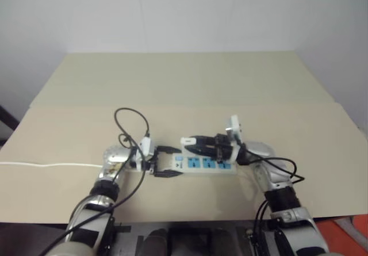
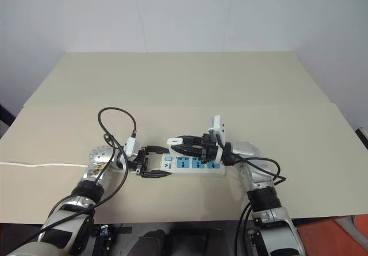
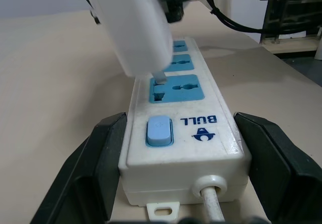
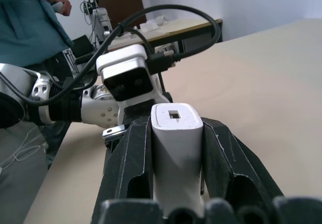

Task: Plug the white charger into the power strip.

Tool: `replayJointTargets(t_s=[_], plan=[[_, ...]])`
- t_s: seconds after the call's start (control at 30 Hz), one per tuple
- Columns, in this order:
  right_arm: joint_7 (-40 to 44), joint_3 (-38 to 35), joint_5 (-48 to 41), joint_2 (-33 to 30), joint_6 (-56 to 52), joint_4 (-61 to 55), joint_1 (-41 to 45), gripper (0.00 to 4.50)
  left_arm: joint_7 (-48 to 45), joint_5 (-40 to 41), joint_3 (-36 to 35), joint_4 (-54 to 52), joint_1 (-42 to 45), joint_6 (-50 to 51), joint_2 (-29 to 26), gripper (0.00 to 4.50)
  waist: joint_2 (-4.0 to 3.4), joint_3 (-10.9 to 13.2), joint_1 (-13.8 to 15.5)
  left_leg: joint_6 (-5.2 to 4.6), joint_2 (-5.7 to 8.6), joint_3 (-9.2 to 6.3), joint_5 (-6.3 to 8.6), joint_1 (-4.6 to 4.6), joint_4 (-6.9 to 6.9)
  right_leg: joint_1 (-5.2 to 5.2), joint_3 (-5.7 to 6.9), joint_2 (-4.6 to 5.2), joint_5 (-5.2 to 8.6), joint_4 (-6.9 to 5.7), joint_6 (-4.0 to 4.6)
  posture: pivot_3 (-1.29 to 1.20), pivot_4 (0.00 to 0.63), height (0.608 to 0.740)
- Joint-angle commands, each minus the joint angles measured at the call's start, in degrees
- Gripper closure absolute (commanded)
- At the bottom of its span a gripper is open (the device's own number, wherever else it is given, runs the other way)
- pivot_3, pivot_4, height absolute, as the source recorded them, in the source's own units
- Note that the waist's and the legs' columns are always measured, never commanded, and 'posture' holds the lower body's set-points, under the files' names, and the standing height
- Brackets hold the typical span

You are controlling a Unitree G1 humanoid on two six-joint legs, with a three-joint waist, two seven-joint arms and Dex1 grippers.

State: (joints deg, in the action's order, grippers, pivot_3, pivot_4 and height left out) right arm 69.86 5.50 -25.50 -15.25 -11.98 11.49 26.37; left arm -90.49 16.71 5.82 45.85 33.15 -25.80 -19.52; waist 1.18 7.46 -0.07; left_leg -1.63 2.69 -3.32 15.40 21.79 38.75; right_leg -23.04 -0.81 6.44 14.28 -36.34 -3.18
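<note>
The power strip [image 3: 183, 133] lies on the table [image 1: 190, 83] near its near edge, long axis running left to right, switch end to the left. The left gripper [image 1: 164, 163] brackets that switch end: its two black fingers [image 3: 95, 168] stand spread on either side of the housing, close to it, though contact cannot be confirmed. The right gripper [image 4: 176, 153] is clamped on the white charger [image 4: 176, 148], one finger on each flat side, and holds it over the leftmost blue socket [image 3: 173, 89].

Step in hand: insertion. One metal prong [image 3: 159, 76] is at the socket's slot; full seating is not yet achieved, since the charger body stands clear above the socket face.

Procedure, as judged:
- Keep the charger body square to the socket face; any tilt will jam the prongs.
- Press straight down along the prong axis, not sideways.
- Keep the left gripper bracing the strip so it cannot slide or lift.
- Release only once the body sits flush.

Surface: smooth, pale beige tabletop, likely low friction. The strip's thin white cord [image 1: 46, 165] runs off to the left.

Room: plain white wall behind the table. A person in a teal top [image 4: 25, 17] stands on the robot's left.
</note>
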Motion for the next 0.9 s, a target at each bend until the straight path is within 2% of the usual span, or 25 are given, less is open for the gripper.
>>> replayJointTargets(t_s=[0.03, 0.9], plan=[[-0.1, -0.2, -0.3, 0.9, 2.1, -0.5, -0.3, 3.38, 0.3, -1.2, 0.5, -0.7, -0.2, 0.4, 0.2, 1.29, 0.00, 0.0, 0.0, 0.00, 0.00, 0.00, 0.00, -0.02, 0.00, 0.01, 0.00, 0.00, 0.00, 0.00, 0.00, 0.00, 0.150, 0.740], [1.3, -3.0, -0.2, -0.4, 7.7, 6.9, -0.6, 3.38, 0.5, -1.3, 0.2, -0.6, 0.0, 0.6, -0.6, 1.29, -0.01, 0.0, -0.3, 0.00, -0.01, 0.00, 0.00, -0.09, 0.00, 0.04, -0.02, 0.00, 0.00, -0.03, 0.00, 0.00, 0.150, 0.740]])
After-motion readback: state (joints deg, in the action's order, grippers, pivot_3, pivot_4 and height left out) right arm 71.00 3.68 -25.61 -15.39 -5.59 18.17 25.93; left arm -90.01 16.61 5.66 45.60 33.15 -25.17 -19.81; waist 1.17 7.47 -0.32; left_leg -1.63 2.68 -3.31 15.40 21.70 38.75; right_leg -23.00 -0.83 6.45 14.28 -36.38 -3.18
